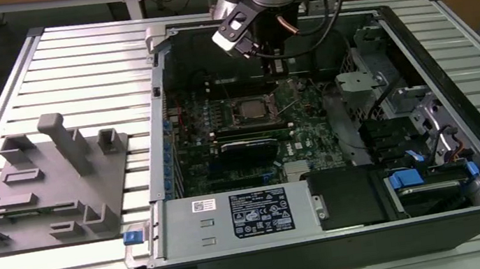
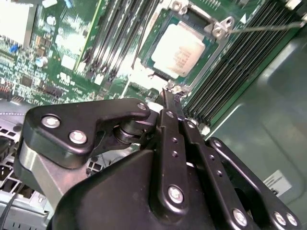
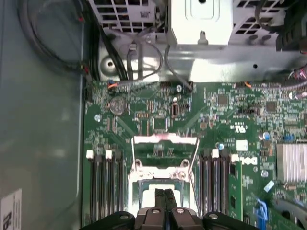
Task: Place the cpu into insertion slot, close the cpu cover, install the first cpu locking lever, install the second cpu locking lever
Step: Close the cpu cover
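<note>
The cpu lies flat in the insertion slot, its pale metal top facing up, so the first step looks done. The cpu cover seems to stand tilted up on its hinge rather than lying on the chip, since green board shows through its window in the first wrist view. Two thin wire levers angle away from the socket, unlatched. Closing the cover is probably the step in hand. It would call for a gentle push on the frame's free edge, keeping clear of the chip and both wires. The end effector is narrow, its fingers pressed together and holding nothing, with the tips just beside the slot's near edge. Whether they touch it I cannot tell. The end effector's own body cuts off the near part of the socket in both wire views, and the cover's hinge is hard to make out. Around all this sit the green motherboard, the open computer case and the slatted worktop.
</note>
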{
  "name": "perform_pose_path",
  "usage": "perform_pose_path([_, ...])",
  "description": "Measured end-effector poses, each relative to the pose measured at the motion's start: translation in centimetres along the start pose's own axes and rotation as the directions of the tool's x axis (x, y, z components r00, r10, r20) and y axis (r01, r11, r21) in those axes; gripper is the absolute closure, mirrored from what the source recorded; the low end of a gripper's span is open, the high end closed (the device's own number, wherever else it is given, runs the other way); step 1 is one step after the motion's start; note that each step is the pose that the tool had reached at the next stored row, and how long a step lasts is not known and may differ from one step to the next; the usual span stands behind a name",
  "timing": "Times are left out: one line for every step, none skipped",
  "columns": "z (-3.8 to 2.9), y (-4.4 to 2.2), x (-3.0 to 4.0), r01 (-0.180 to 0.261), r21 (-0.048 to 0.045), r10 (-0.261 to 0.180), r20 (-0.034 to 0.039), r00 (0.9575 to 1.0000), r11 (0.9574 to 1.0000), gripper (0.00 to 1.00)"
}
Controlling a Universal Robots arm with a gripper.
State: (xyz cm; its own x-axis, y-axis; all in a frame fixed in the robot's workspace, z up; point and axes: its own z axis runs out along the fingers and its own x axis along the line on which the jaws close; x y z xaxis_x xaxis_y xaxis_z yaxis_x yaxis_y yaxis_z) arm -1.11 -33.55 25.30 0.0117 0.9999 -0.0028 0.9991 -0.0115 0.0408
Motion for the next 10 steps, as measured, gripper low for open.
perform_pose_path([0.01, 0.21, 0.0, 0.0, 0.0001, 0.0, 0.0, 1.0, 1.0, 0.9])
perform_pose_path([0.02, 0.43, 0.01, 0.0, 0.0, 0.0, 0.0, 1.0, 1.0, 0.9])
perform_pose_path([0.03, 0.64, 0.01, 0.0, 0.0, 0.0, 0.0, 1.0, 1.0, 0.9])
perform_pose_path([0.04, 0.8, 0.01, 0.0, 0.0001, 0.0, 0.0, 1.0, 1.0, 0.9])
perform_pose_path([0.04, 0.9, 0.01, 0.0, 0.0001, 0.0, 0.0, 1.0, 1.0, 0.9])
perform_pose_path([0.04, 0.9, 0.01, 0.0, 0.0001, 0.0, 0.0001, 1.0, 1.0, 0.9])
perform_pose_path([0.04, 0.9, 0.01, 0.0, 0.0001, 0.0, 0.0001, 1.0, 1.0, 0.9])
perform_pose_path([0.03, 0.91, 0.02, 0.0, 0.0001, 0.0, 0.0, 1.0, 1.0, 0.9])
perform_pose_path([-0.03, 0.91, 0.01, 0.0, 0.0003, 0.0, 0.0004, 1.0, 1.0, 0.9])
perform_pose_path([-0.09, 0.92, 0.01, 0.0, 0.0003, 0.0, 0.0002, 1.0, 1.0, 0.9])
